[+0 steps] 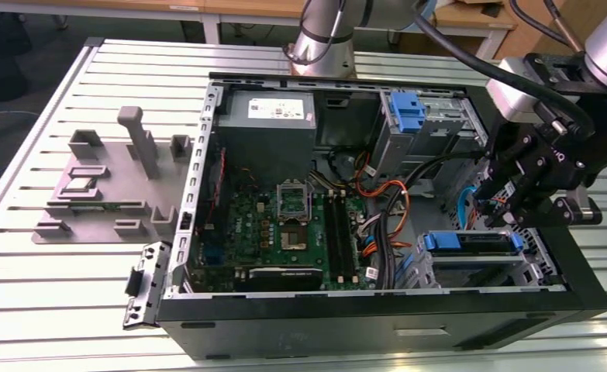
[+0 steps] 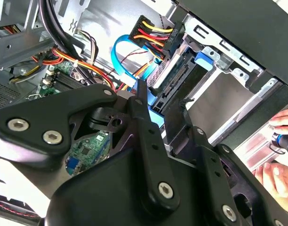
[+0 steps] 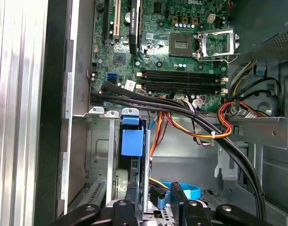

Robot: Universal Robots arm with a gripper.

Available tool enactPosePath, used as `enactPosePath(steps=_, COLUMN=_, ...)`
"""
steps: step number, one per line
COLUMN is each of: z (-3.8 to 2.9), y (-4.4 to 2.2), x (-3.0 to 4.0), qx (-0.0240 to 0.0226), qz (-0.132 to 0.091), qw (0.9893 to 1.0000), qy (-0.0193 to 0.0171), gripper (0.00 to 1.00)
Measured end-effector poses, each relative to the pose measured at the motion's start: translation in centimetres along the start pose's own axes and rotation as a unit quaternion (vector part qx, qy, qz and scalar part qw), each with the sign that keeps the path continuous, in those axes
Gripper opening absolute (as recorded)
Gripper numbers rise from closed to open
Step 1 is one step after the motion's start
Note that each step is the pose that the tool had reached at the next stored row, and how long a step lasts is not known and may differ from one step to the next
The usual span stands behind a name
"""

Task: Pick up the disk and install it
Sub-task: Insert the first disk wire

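The disk (image 1: 469,242) lies flat in the drive cage at the case's corner on the exterior view's right, its blue carrier rail facing the motherboard. In the second wrist view a cable plug sits on the disk's (image 2: 174,77) connector edge. My gripper (image 1: 501,217) hangs just above the disk's end. In both wrist views the black fingers (image 2: 141,108) stand apart on either side of the disk's blue-railed edge (image 3: 132,141), with a gap left beside it. The gripper (image 2: 164,96) is open, and so it looks in the first wrist view (image 3: 158,207).
The open black case (image 1: 386,298) holds a motherboard (image 1: 282,225), a grey box with a white sticker (image 1: 267,116), a tall blue latch piece (image 1: 407,112) and loose cables (image 3: 214,132). A grey fixture plate (image 1: 107,186) lies outside. A person's hand (image 2: 280,146) is beside the case.
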State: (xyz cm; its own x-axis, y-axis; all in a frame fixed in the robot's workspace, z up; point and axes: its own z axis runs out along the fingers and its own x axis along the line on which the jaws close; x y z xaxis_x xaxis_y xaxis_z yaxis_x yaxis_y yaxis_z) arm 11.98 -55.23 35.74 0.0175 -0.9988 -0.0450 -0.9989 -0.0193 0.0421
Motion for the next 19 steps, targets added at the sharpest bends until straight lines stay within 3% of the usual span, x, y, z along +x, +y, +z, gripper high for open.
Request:
enactPosePath(steps=2, z=0.00, y=0.00, x=0.00, qx=0.0000, qz=0.000, qw=1.0000, qy=0.0000, gripper=0.40)
enactPosePath(steps=4, z=0.00, y=0.00, x=0.00, qx=0.0000, qz=0.000, qw=1.0000, qy=0.0001, gripper=0.28)
enactPosePath(steps=8, z=0.00, y=0.00, x=0.00, qx=0.0000, qz=0.000, qw=1.0000, qy=0.0000, gripper=0.16)
enactPosePath(steps=15, z=0.00, y=0.00, x=0.00, qx=0.0001, qz=0.000, qw=1.0000, qy=0.0001, gripper=0.16)
enactPosePath(steps=19, z=0.06, y=0.23, x=0.17, qx=0.0030, qz=0.000, qw=1.0000, qy=0.0001, gripper=0.16)
